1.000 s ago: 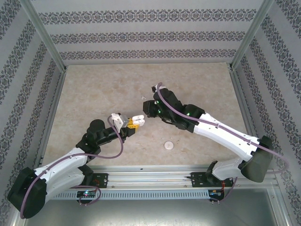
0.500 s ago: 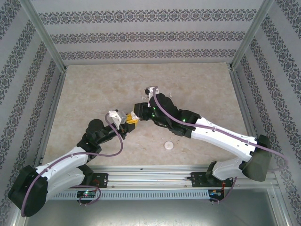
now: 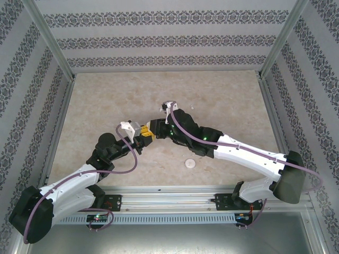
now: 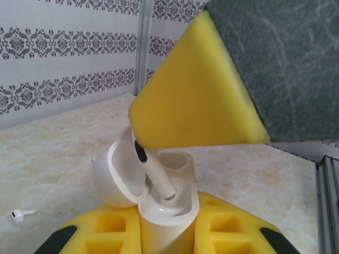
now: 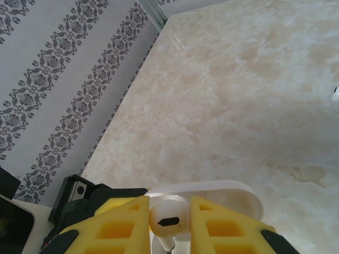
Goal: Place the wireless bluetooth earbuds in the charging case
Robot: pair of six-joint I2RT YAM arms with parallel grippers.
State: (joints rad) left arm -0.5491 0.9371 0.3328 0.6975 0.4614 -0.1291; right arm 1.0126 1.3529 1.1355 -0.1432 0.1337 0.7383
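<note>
**Current step.** We are at the insertion of the first of the wireless bluetooth earbuds. In the top view the two hands meet at the centre of the frame, above the bench [image 3: 228, 95].

- The left hand [image 3: 144, 135] is pinching the charging case [image 4: 167, 211] by its lower body and holds it upright. Its lid [image 4: 119, 180] is swung open to the left of the left wrist frame.
- The right hand [image 3: 154, 127] is pinching one earbud [image 4: 153, 172] by the head. One of its yellow pads [image 4: 190, 100] covers the upper right of the left wrist frame.
- The stem of this earbud points down and its tip is already inside the case mouth. We judge that it is entering the socket but is not seated, because the head is clear of the rim.
- A second earbud [image 4: 18, 215] lies loose on the bench, at the lower left of the left wrist frame.
- A white disc [image 3: 189, 163] lies on the bench, below the hands in the top view.

**Next move.** We judge that the right hand must push down along the line of the stem until the head drops into its recess, and must release only then. The left hand must keep the case steady. The lid stands close beside the earbud, so a sideways drift could catch it.

**Change from earlier frames.** One second ago the hands were apart, with the right hand further to the upper right. It has since closed in, and the left hand has shifted slightly upward. The disc has not moved.
</note>
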